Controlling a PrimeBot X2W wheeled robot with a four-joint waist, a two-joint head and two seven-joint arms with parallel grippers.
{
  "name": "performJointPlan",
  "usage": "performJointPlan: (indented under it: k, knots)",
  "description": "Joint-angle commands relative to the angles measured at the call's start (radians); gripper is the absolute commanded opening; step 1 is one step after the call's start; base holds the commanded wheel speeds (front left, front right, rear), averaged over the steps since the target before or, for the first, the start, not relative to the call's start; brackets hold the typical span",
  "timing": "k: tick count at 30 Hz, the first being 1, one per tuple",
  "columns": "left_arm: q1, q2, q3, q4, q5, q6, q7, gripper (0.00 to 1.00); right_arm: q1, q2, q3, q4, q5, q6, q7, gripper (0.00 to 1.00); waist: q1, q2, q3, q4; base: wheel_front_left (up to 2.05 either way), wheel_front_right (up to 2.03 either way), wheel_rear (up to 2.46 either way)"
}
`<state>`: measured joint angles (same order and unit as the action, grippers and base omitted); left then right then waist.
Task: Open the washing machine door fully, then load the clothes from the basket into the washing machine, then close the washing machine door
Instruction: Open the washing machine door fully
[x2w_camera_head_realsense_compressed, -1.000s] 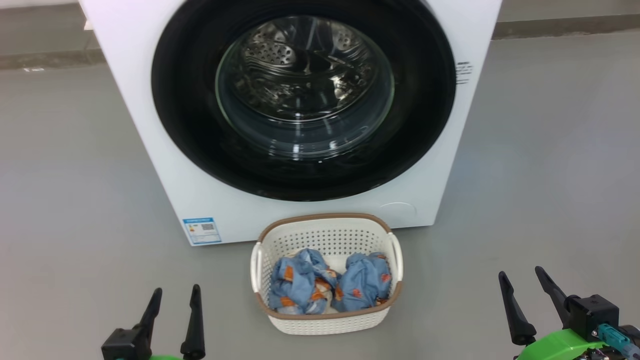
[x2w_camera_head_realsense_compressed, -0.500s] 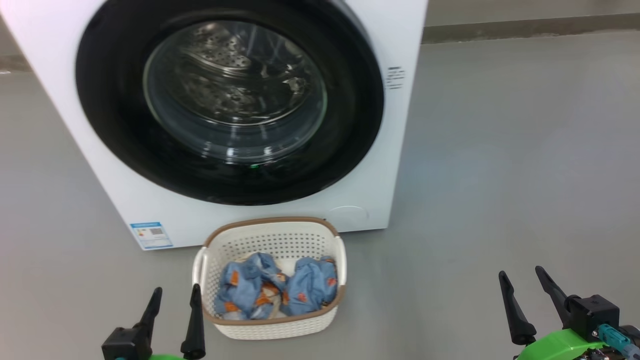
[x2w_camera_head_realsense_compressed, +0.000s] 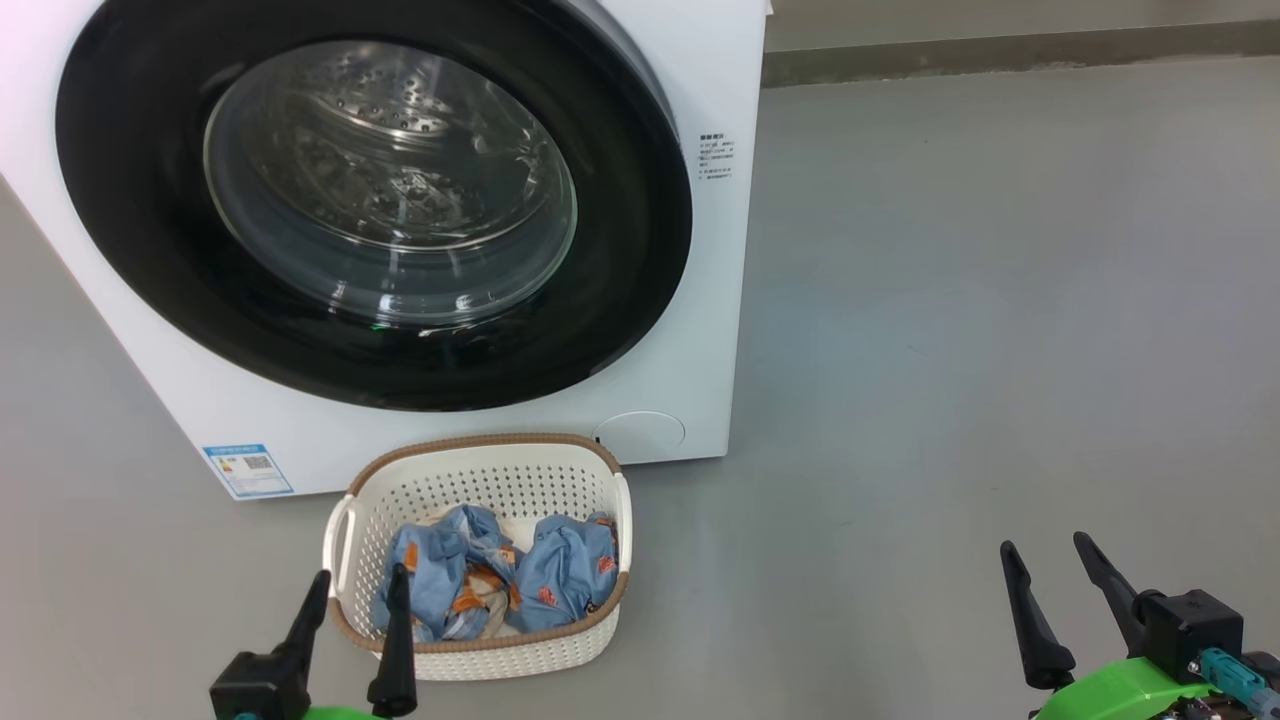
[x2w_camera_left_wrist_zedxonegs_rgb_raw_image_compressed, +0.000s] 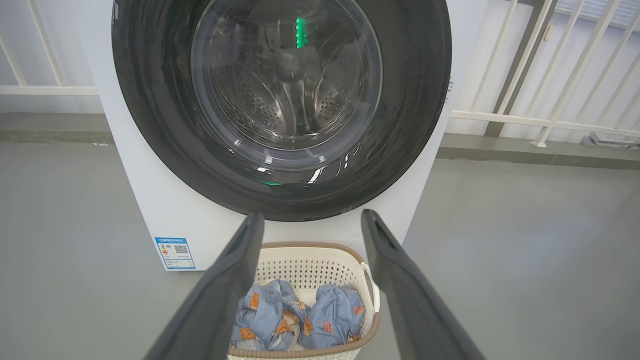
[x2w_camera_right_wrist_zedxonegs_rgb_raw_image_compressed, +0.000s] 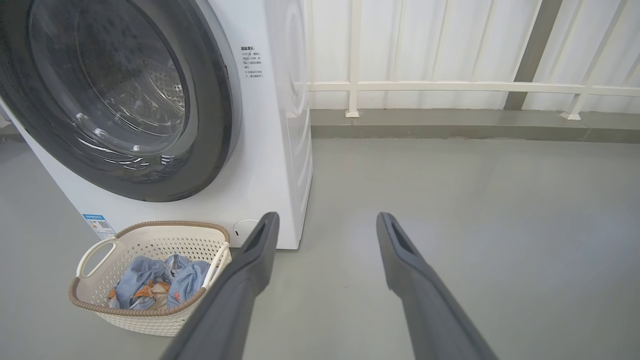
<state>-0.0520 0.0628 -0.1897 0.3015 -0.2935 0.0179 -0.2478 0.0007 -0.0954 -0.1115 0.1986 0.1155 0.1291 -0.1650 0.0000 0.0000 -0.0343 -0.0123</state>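
l gripper (x2w_camera_head_realsense_compressed: 358, 573): nearest, lower left of head view. Jaws released, fingers spread wide, nothing btwn them. Inner finger overlapped the basket's near-left rim in that view; contact couldn't be told.
r gripper (x2w_camera_head_realsense_compressed: 1045, 543): lower right of head view, fingers also spread apart & empty. Sat over bare floor, well apart from the basket.
floor (x2w_camera_head_realsense_compressed: 950, 350): grey, smooth, lay under everything.
basket (x2w_camera_head_realsense_compressed: 500, 660): cream, perforated, brown rim trim. Stood upright on the floor just in front of the washer's lower front, below the door.
clothes (x2w_camera_head_realsense_compressed: 560, 580): two crumpled lt-blue bundles w/ orange prints. Lay side by side inside the basket, touching each other, below rim level. A bit of cream lining showed btwn them.
washer (x2w_camera_head_realsense_compressed: 700, 330): white box on the floor right behind the basket.
sticker (x2w_camera_head_realsense_compressed: 248, 468): blue, at the washer's lower-left front corner.
cap (x2w_camera_head_realsense_compressed: 640, 430): round, at the washer's lower-right front.
door (x2w_camera_head_realsense_compressed: 620, 250): shut, flat against the washer front. Wide glossy black rim, clear domed glass centre.
drum (x2w_camera_head_realsense_compressed: 390, 130): steel, perforated, seen thru the glass.
railing (x2w_camera_right_wrist_zedxonegs_rgb_raw_image_compressed: 450, 86): white bars behind & beside the washer, farthest back in the wrist views, above a low kerb (x2w_camera_right_wrist_zedxonegs_rgb_raw_image_compressed: 450, 125).
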Motion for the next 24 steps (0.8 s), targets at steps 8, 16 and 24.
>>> performJointPlan:
  k: [8,16,24]
  knots:
    - [-0.04,0.017,0.03,-0.037,0.001,0.019,-0.011,1.0,-0.021,-0.01,0.021,-0.023,0.0,0.002,-0.011,1.0,0.0,0.0,0.004,-0.001,0.0,0.0,0.0]
    - [-0.037,0.018,0.029,-0.041,0.001,0.028,-0.012,1.0,-0.021,-0.011,0.02,-0.023,0.0,0.002,-0.013,1.0,0.0,0.0,0.004,-0.002,0.0,0.0,0.0]
    - [-0.037,0.019,0.027,-0.038,0.001,0.031,-0.013,1.0,-0.023,-0.012,0.025,-0.031,0.01,0.002,-0.024,0.0,0.0,0.0,0.005,-0.002,0.0,0.0,0.0]
